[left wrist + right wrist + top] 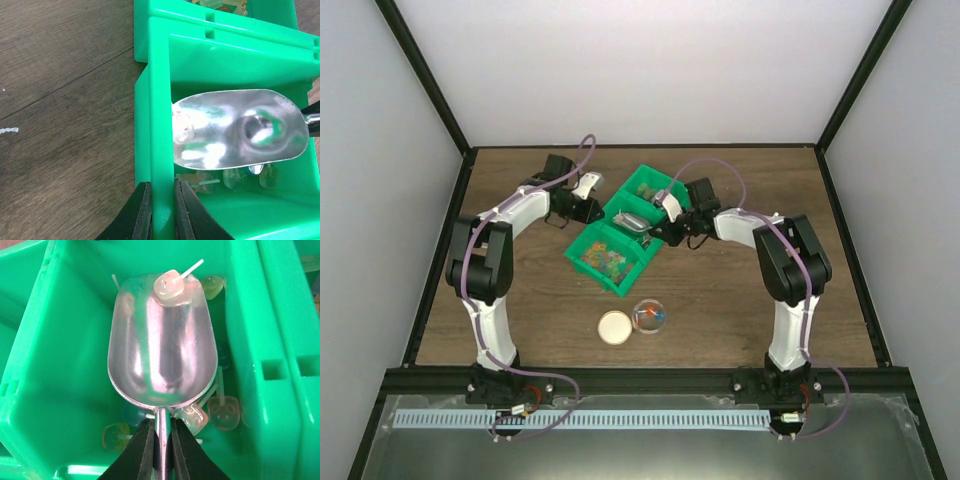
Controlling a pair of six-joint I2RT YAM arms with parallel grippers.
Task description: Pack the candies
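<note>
My right gripper (161, 422) is shut on the handle of the metal scoop (162, 355) and holds it inside the middle green bin (45, 365). One pale candy on a stick (168, 284) lies at the scoop's front lip. Several more candies (223, 412) lie on the bin floor under and around the scoop. My left gripper (162, 185) is shut on that bin's side wall (159, 100), with the scoop (240, 130) just inside. In the top view the scoop (632, 222) sits between the left gripper (588, 212) and the right gripper (667, 231).
Three green bins stand in a diagonal row; the near one holds mixed-colour candies (607, 262), the far one (650, 184) is behind. A clear round jar (648, 316) with a few candies and a tan round lid (615, 327) stand on the table in front.
</note>
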